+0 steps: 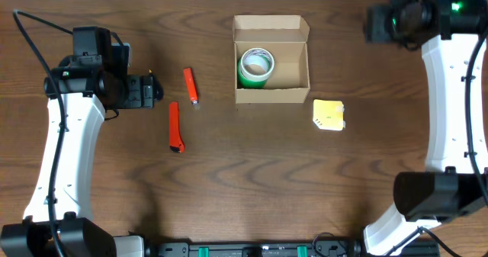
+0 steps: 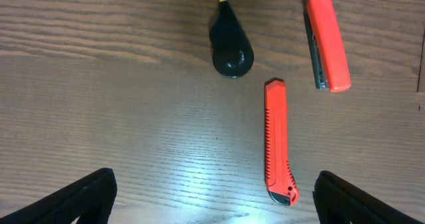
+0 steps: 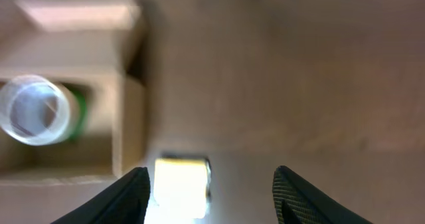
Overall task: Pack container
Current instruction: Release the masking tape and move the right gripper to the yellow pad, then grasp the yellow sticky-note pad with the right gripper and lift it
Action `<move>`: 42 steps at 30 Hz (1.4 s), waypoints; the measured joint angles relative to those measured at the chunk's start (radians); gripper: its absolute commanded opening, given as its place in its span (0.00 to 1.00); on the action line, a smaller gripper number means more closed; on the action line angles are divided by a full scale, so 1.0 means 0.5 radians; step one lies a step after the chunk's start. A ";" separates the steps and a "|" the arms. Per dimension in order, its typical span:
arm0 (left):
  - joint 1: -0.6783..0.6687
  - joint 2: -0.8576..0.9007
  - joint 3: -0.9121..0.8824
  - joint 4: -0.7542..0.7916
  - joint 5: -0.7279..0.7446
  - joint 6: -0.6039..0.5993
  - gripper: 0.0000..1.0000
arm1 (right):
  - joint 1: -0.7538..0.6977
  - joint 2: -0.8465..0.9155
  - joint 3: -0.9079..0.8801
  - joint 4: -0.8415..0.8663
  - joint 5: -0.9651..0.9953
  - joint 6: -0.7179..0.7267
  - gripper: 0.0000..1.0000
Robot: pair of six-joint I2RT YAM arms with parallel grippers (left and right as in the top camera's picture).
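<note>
The tan cardboard box (image 1: 299,89) stands open at the back middle of the table, flap lid up. A green tape roll (image 1: 255,66) sits in its left half. In the blurred right wrist view the box (image 3: 129,111) and the roll (image 3: 33,111) are at the left. My right gripper (image 3: 211,197) is open and empty, high above the table right of the box (image 1: 381,24). My left gripper (image 2: 212,197) is open and empty, at the left (image 1: 152,89), hovering over bare wood.
A yellow notepad (image 1: 329,115) lies right of the box's front corner, also in the right wrist view (image 3: 180,184). A red utility knife (image 1: 175,127) (image 2: 277,141) and an orange-red stapler (image 1: 190,85) (image 2: 328,41) lie left of the box. A black teardrop-shaped object with a yellow tip (image 2: 231,48) lies near them.
</note>
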 measured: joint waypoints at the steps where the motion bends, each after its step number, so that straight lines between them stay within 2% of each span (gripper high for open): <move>1: 0.000 0.000 0.000 0.000 0.000 0.000 0.95 | -0.027 -0.007 -0.112 -0.004 -0.012 0.022 0.61; 6: 0.000 0.000 0.000 0.000 0.000 0.000 0.95 | -0.047 -0.005 -0.610 0.067 -0.083 0.105 0.66; 8: 0.000 0.000 0.000 -0.001 0.000 0.000 0.95 | -0.026 -0.005 -0.779 0.122 -0.099 0.130 0.76; 10: 0.000 0.000 0.000 0.000 0.000 0.000 0.95 | -0.002 -0.005 -0.913 0.175 -0.111 0.156 0.82; 18: 0.000 0.000 0.000 0.000 0.000 0.000 0.95 | 0.056 -0.005 -1.302 0.392 -0.135 0.169 0.89; 26: 0.000 0.000 0.000 0.000 0.000 0.000 0.95 | 0.071 0.043 -1.390 0.610 -0.177 0.185 0.99; 37: 0.000 0.000 0.000 0.000 0.000 0.000 0.95 | 0.182 0.322 -1.392 0.795 -0.208 0.175 0.99; 42: 0.000 0.000 0.000 -0.001 0.000 0.000 0.95 | 0.209 0.336 -1.390 0.860 -0.206 0.175 0.99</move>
